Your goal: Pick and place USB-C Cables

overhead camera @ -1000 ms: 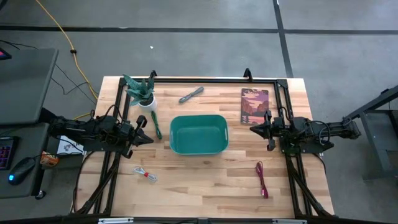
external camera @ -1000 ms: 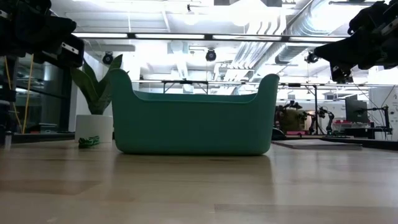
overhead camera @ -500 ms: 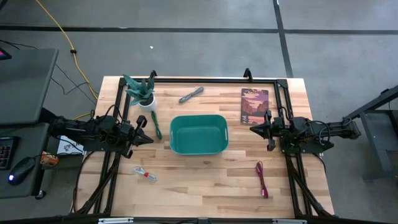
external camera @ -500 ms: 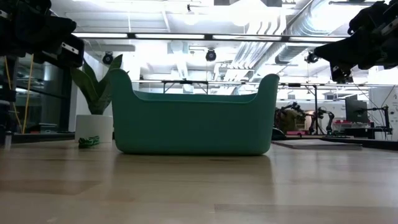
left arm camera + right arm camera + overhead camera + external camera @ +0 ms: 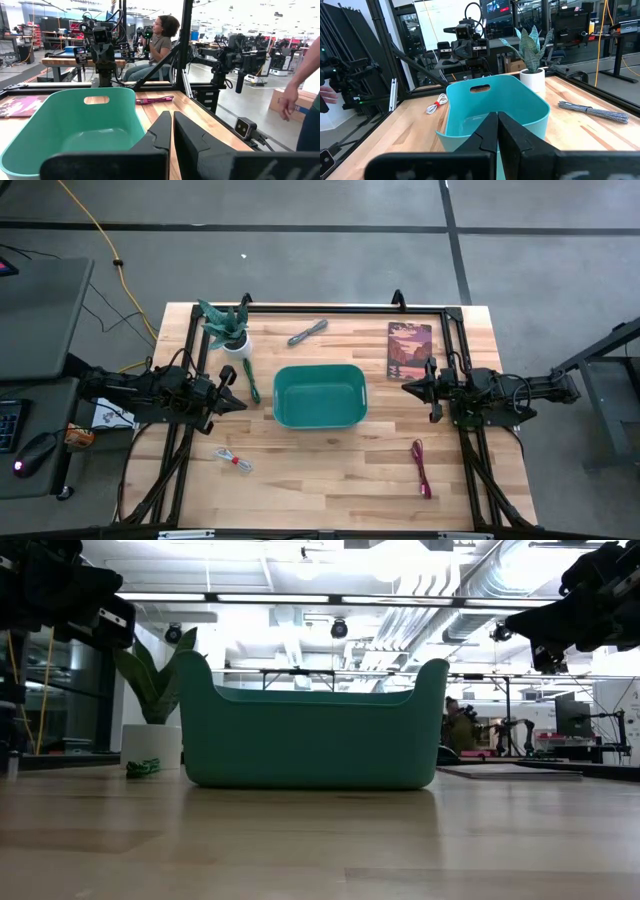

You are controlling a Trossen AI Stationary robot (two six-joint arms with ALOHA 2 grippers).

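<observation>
A teal bin (image 5: 319, 395) stands mid-table. A dark green cable (image 5: 253, 383) lies left of it, by a potted plant. A grey cable (image 5: 307, 332) lies at the far side. A white cable with a red band (image 5: 233, 460) lies near left. A magenta-red cable (image 5: 421, 467) lies near right. My left gripper (image 5: 240, 402) is shut and empty, left of the bin above the table. My right gripper (image 5: 405, 388) is shut and empty, right of the bin.
A potted plant (image 5: 227, 329) stands at the far left. A book with a reddish cover (image 5: 409, 348) lies at the far right. Black frame rails run along the table's left, right and far edges. People show in the room beyond the table.
</observation>
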